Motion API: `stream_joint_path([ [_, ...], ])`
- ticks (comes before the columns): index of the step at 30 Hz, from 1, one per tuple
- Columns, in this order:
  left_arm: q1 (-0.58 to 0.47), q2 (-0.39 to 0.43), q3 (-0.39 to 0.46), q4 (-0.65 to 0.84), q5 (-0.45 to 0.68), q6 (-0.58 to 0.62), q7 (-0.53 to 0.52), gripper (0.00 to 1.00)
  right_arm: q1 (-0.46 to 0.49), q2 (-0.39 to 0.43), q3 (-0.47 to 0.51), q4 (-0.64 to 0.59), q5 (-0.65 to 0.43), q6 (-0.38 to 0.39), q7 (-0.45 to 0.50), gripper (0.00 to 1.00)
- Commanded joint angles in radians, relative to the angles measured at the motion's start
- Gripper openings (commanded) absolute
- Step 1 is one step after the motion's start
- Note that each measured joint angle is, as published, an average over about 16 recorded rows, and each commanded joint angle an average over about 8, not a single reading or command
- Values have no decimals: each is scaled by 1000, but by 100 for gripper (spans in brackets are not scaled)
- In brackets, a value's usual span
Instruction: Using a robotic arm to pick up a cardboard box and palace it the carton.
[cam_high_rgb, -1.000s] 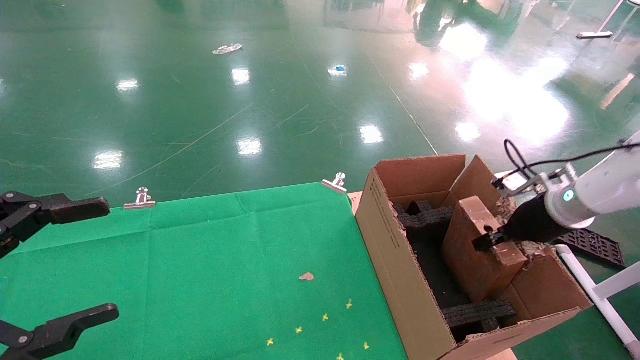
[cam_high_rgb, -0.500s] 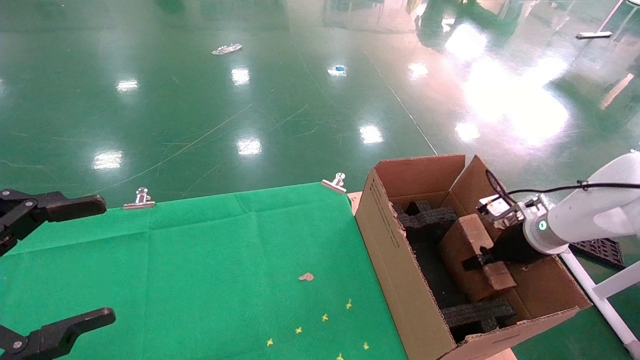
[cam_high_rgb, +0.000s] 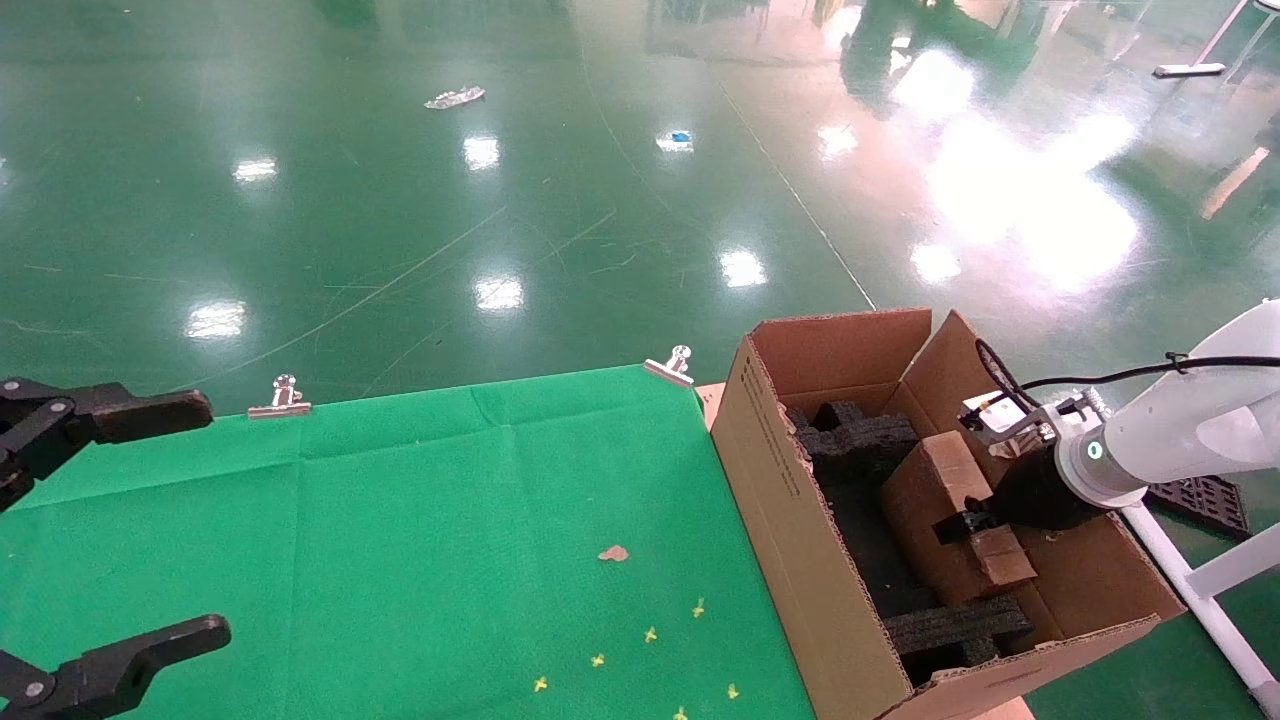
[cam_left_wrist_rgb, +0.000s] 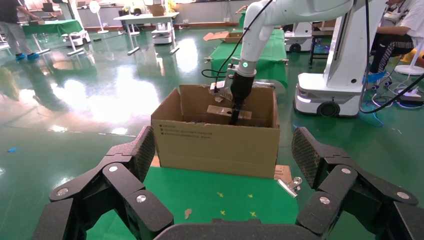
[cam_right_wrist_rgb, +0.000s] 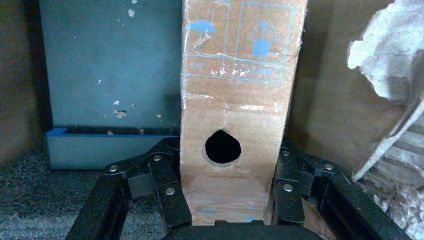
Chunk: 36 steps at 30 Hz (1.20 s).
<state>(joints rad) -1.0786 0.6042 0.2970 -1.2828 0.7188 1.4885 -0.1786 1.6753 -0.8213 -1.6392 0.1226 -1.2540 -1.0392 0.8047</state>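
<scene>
The white robotic arm (cam_high_rgb: 1190, 430) reaches into the large brown carton (cam_high_rgb: 790, 520) at the table's right end. My right gripper (cam_high_rgb: 965, 525) is shut on the small taped cardboard box (cam_high_rgb: 935, 480) and holds it low inside the carton, between the black foam inserts (cam_high_rgb: 860, 440). In the right wrist view the fingers (cam_right_wrist_rgb: 167, 185) clamp both sides of the box (cam_right_wrist_rgb: 235, 100), which has a round hole. The left wrist view shows the carton (cam_left_wrist_rgb: 215, 145) and the box (cam_left_wrist_rgb: 220, 114) from the side. My left gripper (cam_high_rgb: 215, 518) is open and empty over the cloth's left edge.
A green cloth (cam_high_rgb: 450, 520) covers the table, held by two metal clips (cam_high_rgb: 283, 397) (cam_high_rgb: 672, 366). A brown scrap (cam_high_rgb: 612, 553) and yellow marks lie on it. A second foam insert (cam_high_rgb: 955, 625) sits at the carton's near end. A black grid tray (cam_high_rgb: 1195, 495) lies on the floor.
My right gripper has lowered the cardboard box down into the carton; over the last half second it has barely moved. The left arm has stayed put.
</scene>
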Motion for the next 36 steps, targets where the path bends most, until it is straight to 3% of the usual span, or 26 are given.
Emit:
stream_joint_path([
  [1,0,0,0,0,0,0,0,100,2,-5,-1,-13,-1,-5,-4,100],
  [25,0,-1,1,0,-1,-1,1,100,60,-21,5,-62,4,-47,-57,100],
  [30,0,-1,2,0,-1,-1,1,100,143,3,20,-51,22,-77,-100,100],
  [36,0,-1,2,0,-1,-1,1,100,318,48,47,-18,50,-122,-186,100],
])
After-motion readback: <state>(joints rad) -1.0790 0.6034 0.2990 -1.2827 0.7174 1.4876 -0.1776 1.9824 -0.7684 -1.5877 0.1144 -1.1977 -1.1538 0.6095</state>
